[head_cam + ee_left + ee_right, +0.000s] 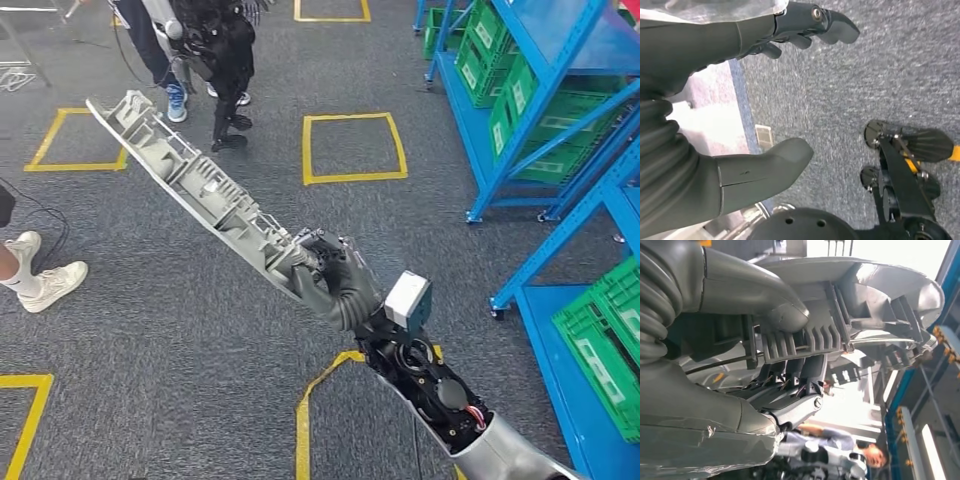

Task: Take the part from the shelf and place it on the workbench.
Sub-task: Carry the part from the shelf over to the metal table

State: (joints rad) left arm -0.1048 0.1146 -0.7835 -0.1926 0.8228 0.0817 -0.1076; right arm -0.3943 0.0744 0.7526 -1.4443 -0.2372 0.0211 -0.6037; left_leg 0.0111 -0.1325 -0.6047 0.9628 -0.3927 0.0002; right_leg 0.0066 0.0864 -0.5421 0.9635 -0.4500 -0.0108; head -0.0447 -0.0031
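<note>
Right hand (pixel 336 285): fingers wrapped around one end of the part (pixel 196 185), a long grey ribbed moulding. Part runs from the hand toward 10 o'clock, held in the air above the grey carpet (pixel 189 340), free end near a person's shoes (pixel 175 100). Left hand (pixel 708 100): fingers spread, holding nothing. Blue shelf (pixel 528 110) with green crates (pixel 604 350) at 2 o'clock, well apart from the part

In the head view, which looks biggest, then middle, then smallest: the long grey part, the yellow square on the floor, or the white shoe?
1. Long grey part, easily biggest, though nearer the camera.
2. Yellow square.
3. White shoe.
</note>
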